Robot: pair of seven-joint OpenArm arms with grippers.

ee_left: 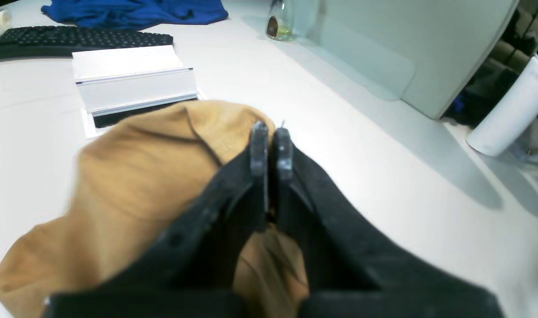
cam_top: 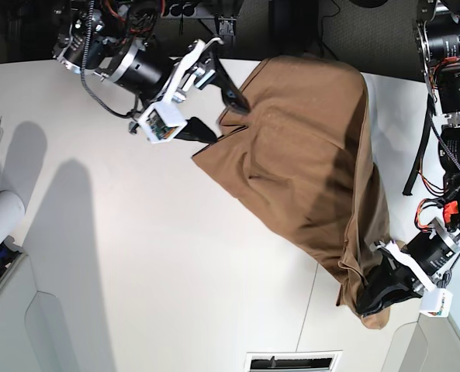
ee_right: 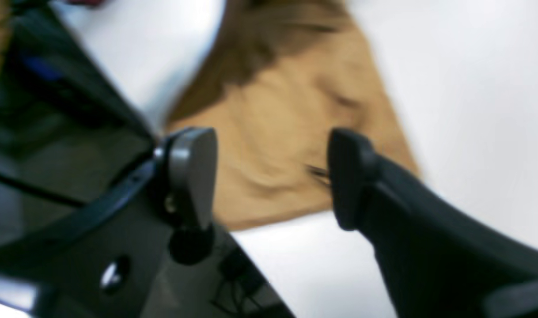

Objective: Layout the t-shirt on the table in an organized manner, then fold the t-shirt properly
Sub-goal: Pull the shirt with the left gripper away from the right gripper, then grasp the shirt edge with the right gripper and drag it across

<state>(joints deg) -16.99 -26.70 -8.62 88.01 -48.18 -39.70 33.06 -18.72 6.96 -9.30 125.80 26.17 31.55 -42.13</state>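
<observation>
t-shirt [cam_top: 307,170] edge: left hand [ee_left: 271,150] pinches | right hand [ee_right: 269,176] spread

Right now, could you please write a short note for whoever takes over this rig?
Left gripper: shut on the t-shirt, at one end.
Right gripper: open, fingers apart over the other end, holding nothing.
T-shirt: one end is held up off the table, the rest lies spread wide and creased on it.
Done: little; the shirt is roughly stretched out.
Left: spread it flat, then fold.
</observation>
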